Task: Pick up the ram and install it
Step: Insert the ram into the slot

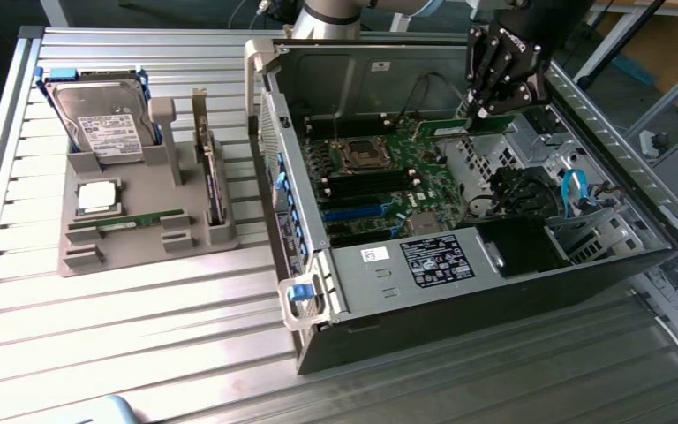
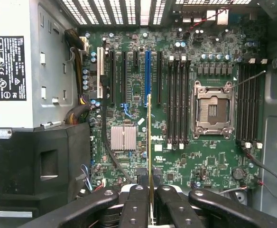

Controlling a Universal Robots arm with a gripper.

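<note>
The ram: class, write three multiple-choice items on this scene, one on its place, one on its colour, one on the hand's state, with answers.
1. Where is the ram?
A. on a shelf
B. over the motherboard inside the open case
C. in a person's palm
2. What colour is its board?
A. green
B. red
C. white
3. How is the hand?
A. open, empty
B. shut on a cable
C. shut on the ram
Answers: 1 B, the exterior view shows it within the case walls; 2 A, its face is green; 3 C, the fingers press both its sides in the wrist view.
</note>
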